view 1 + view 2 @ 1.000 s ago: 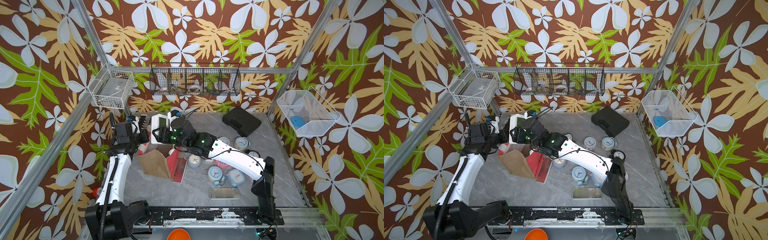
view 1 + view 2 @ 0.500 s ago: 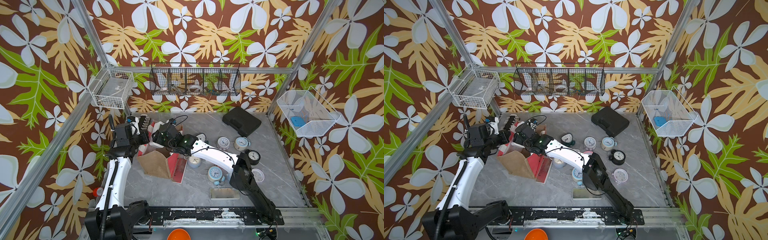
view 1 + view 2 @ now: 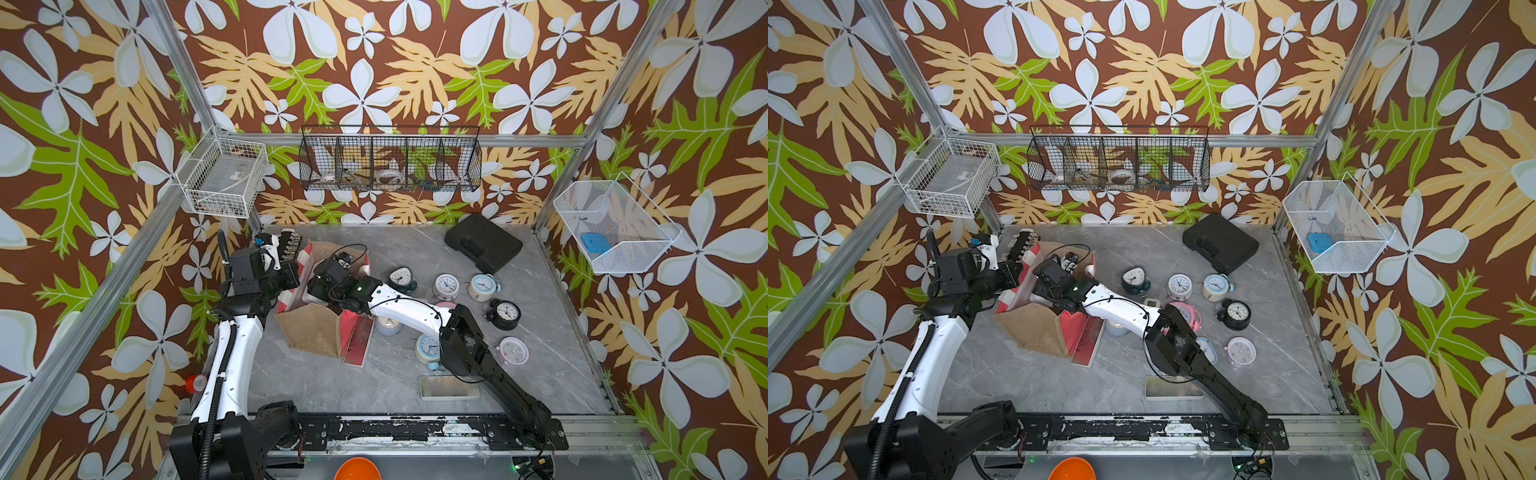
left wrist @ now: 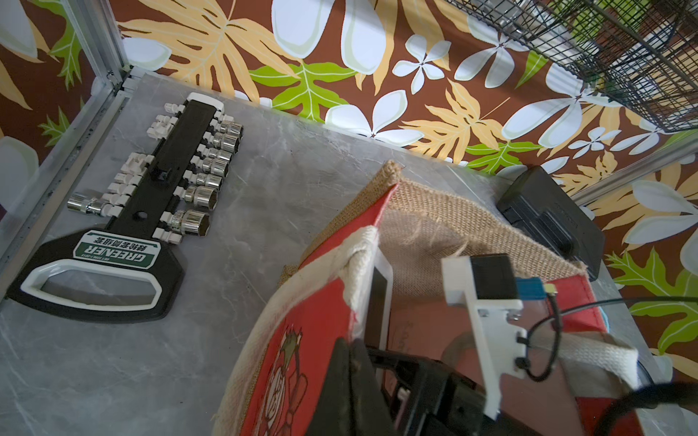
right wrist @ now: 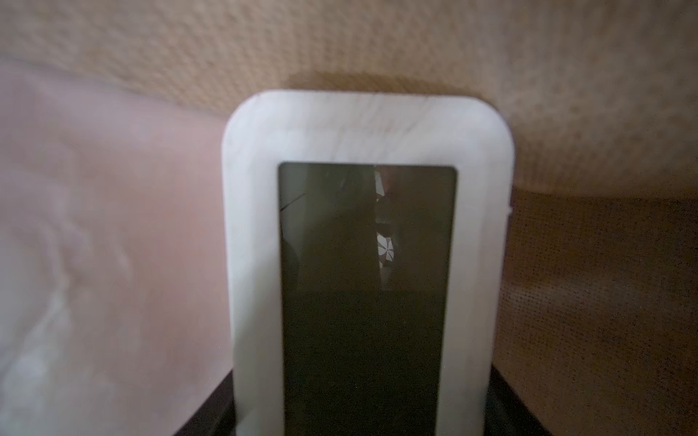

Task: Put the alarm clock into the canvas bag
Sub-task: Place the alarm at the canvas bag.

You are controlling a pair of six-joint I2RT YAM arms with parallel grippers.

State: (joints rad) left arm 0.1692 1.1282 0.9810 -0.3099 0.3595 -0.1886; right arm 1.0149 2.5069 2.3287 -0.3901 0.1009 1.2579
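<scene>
The canvas bag (image 3: 309,332) (image 3: 1036,328) stands at the left of the table, tan burlap with red panels, mouth open. My left gripper (image 3: 296,272) (image 4: 349,343) is shut on its red rim (image 4: 321,324), next to the white handle. My right gripper (image 3: 318,291) (image 5: 366,415) reaches down inside the bag. It is shut on the alarm clock (image 5: 368,124), a white rectangular one with a dark screen. The clock's far end is close to the burlap inner wall (image 5: 377,45). Its white edge (image 4: 381,298) shows just inside the rim in the left wrist view.
Several round alarm clocks (image 3: 446,286) lie right of the bag, under and beside my right arm. A black case (image 3: 482,247) sits at the back. A socket set (image 4: 181,166) lies behind the bag. A flat red tray (image 3: 357,340) leans beside it, with a rectangular plate (image 3: 449,387) near the front.
My right arm has lowered the white clock from above the bag down into its mouth. The left gripper has kept its hold on the rim.
</scene>
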